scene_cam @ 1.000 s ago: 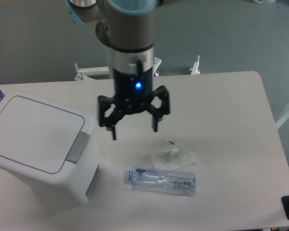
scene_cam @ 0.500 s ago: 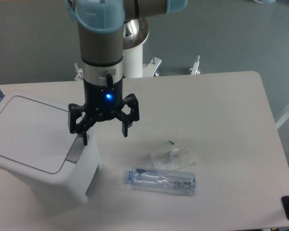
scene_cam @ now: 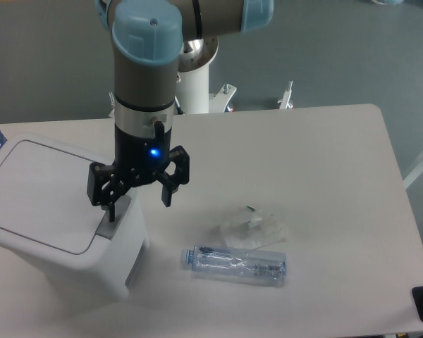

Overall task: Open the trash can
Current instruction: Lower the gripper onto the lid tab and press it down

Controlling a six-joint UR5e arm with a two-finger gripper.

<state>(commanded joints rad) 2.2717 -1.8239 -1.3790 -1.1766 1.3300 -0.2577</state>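
- The gripper [scene_cam: 138,204] is seen with its fingers spread wide and nothing held; one fingertip [scene_cam: 112,213] is poised directly over the grey push-button [scene_cam: 111,220], touching or just short of it, which cannot be told.
- The trash can [scene_cam: 53,211] is placed below and to the left of the gripper in the picture, lid shut, the button's long axis running along its near edge.
- Since the earlier frame, the gripper has been carried leftward and lowered onto the button.
- The clear bottle [scene_cam: 234,263] is left well apart, on the opposite side.
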